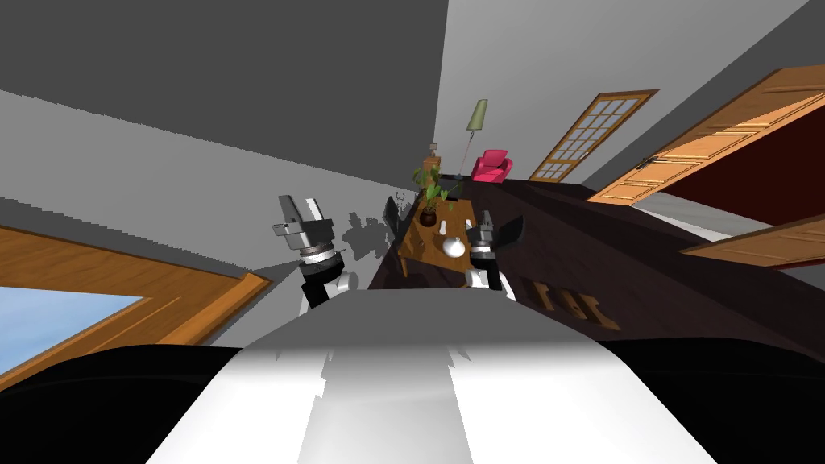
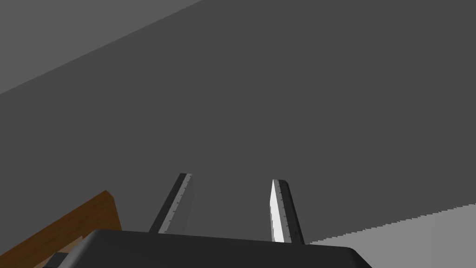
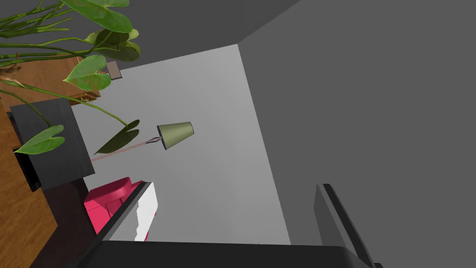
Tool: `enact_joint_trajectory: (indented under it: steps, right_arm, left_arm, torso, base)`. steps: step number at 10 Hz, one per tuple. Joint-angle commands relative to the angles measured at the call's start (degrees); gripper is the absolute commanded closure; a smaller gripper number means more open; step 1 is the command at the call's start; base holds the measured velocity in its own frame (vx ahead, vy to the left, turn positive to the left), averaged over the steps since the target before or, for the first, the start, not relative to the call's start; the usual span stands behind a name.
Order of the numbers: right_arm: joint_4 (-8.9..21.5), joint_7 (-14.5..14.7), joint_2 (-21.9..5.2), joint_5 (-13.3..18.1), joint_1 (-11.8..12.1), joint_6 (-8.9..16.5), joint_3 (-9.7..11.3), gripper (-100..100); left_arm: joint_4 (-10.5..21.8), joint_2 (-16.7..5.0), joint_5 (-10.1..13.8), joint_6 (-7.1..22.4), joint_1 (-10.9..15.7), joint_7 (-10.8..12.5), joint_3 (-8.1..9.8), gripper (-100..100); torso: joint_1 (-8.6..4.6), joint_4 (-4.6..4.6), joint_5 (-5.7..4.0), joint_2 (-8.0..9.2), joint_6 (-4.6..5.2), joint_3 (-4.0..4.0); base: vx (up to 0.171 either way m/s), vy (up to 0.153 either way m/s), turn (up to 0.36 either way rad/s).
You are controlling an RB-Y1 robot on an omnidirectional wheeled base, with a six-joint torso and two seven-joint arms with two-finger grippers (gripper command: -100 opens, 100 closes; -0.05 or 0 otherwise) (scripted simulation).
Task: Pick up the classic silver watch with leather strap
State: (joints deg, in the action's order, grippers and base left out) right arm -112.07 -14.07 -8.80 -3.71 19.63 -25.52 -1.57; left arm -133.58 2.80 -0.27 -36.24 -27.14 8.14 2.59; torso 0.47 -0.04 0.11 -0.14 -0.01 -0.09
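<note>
A small wooden table (image 1: 420, 242) stands ahead of me, carrying a potted plant (image 1: 431, 193), a round white object (image 1: 455, 247) and two small white items (image 1: 441, 228). I cannot make out a watch among them. My right gripper (image 1: 493, 228) hovers at the table's near right corner, open and empty, as the right wrist view (image 3: 239, 214) shows, beside the plant's leaves (image 3: 88, 70). My left gripper (image 1: 288, 216) is raised to the left of the table, away from it. Its fingers (image 2: 278, 209) stand apart with nothing between them.
A pink armchair (image 1: 491, 165) and a floor lamp (image 1: 477, 117) stand beyond the table by the far wall. Dark chairs (image 1: 393, 213) flank the table. Wooden doors (image 1: 709, 145) lie to the right across the dark floor. A wood-framed window (image 1: 72, 310) is at my left.
</note>
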Motion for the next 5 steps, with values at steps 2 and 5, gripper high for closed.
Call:
enact_joint_trajectory:
  steps: [2, 5]
  right_arm:
    - [3.7, -2.1, -0.8, -2.4, -1.9, 2.0, -1.0, -100]
    - [9.0, -4.3, -1.1, -5.5, -4.8, 4.2, -2.1, -100]
  left_arm:
    - [0.0, 0.0, 0.0, 0.0, 0.0, 0.0, 0.0, 0]
    - [0.0, 0.0, 0.0, 0.0, 0.0, 0.0, 0.0, 0]
  torso:
    - [0.05, 0.0, 0.01, -0.04, 0.0, -0.02]
    - [-0.14, 0.02, -0.03, 0.06, 0.0, 0.04]
  base:
    - [0.039, 0.114, 0.039]
    - [0.018, 0.075, 0.046]
